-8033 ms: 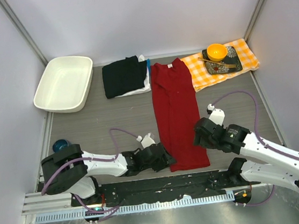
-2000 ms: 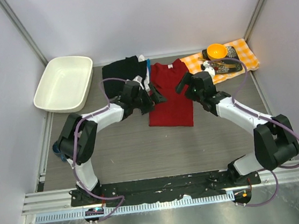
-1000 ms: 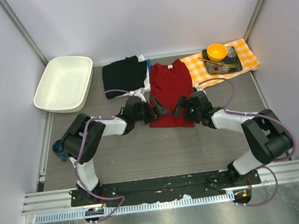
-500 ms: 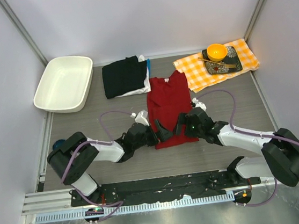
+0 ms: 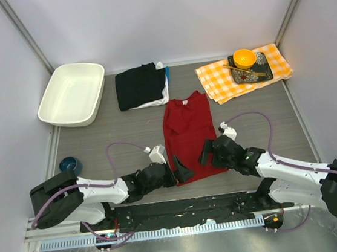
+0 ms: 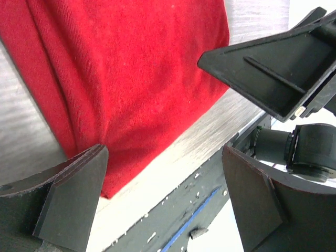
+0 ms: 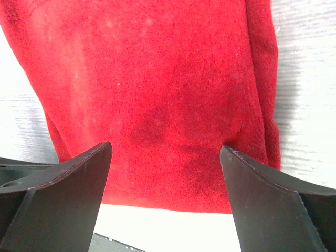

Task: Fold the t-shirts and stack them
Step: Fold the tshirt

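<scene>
Red t-shirt [image 5: 187, 130]: We see it lying flat on the grey bench [image 5: 115, 135], a narrow folded strip in the centre of the frame, collar toward the top, hem at lower centre.
Change: Over the last second the shirt has slid from the upper middle of the frame, beside the stack, down toward the bottom edge. Both arms drew back with it.
Left tool [image 5: 181, 169]: Lower centre, at the hem's left corner. Its wrist view shows the jaws wide apart, red cloth lying between them, nothing clamped.
Right tool [image 5: 207, 152]: Just right of the hem. Jaws also wide apart over the cloth, gripping nothing.
Stack: The folded black t-shirt [image 5: 139, 85] rests on a white t-shirt [image 5: 164, 95] at upper centre, still close to the red one.
Checked cloth [image 5: 218, 81]: Upper right, its near corner still in place.
Meaning: We judge the shirt is repositioned within easier reach for another fold. Stacking has not yet happened.
</scene>
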